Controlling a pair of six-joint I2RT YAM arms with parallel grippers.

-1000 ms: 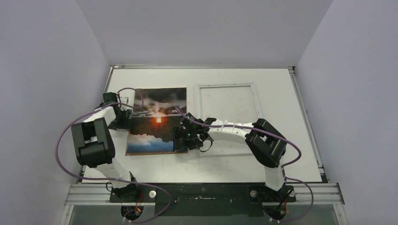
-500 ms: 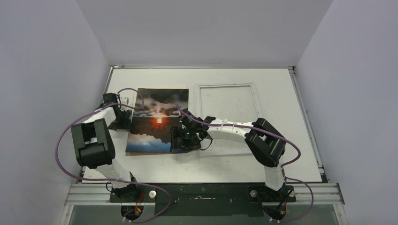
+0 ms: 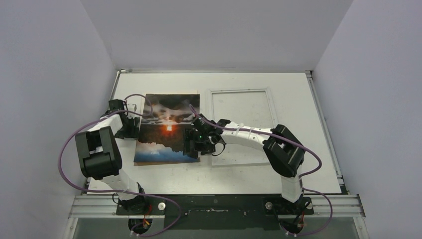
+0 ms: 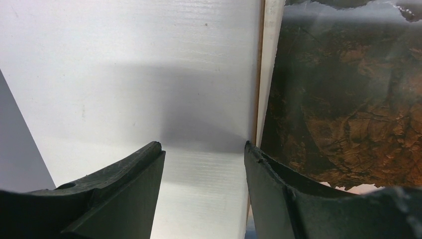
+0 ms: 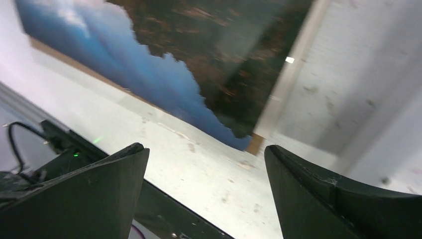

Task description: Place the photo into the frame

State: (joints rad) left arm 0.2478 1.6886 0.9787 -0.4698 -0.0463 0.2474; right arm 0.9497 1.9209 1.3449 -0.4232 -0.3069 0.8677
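With left gripper (image 4: 203, 145) and right gripper (image 5: 205, 148) open and empty at opposite edges of the photo (image 3: 168, 128), lying centre-left beside the frame (image 3: 239, 90), uneven closure could buckle the thin print.

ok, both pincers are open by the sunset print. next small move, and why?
Probably lower the right pincer onto the large dark sunset photo print's near right corner and close. Both pincers stand open, holding nothing; the left pincer sits at the print's left edge, and the narrow white rectangular frame lies empty to its right.
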